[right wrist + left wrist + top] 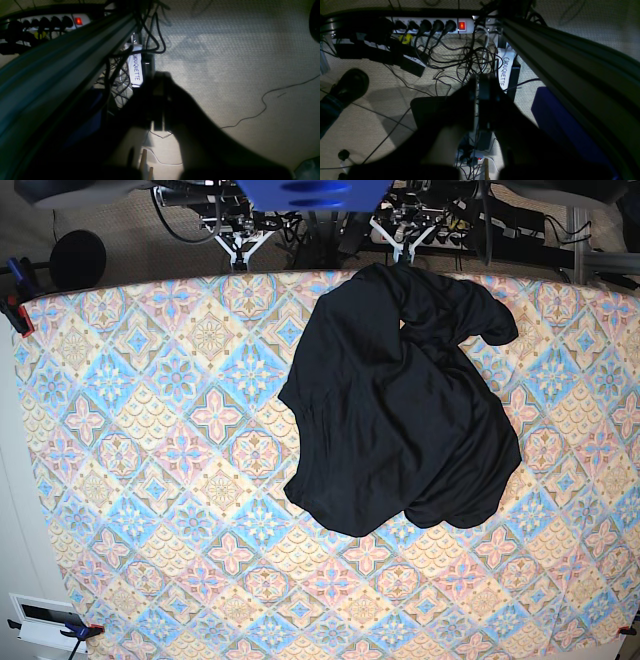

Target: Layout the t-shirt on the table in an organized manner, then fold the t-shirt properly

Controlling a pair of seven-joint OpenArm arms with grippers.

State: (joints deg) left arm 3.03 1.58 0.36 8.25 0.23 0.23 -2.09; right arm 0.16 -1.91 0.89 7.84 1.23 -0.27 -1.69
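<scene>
Patterned table (130,480) filling the base view, with the black t-shirt (400,410) crumpled in a heap on its right half, top edge reaching the far rim. Beyond that rim, left gripper (477,82) and right gripper (157,80) both closed on nothing, hanging over carpet and cables.

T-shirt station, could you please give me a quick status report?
Both grippers, left and right, shut and empty behind the table. T-shirt crumpled, unfolded, on its far right side. Nothing in the way.
</scene>
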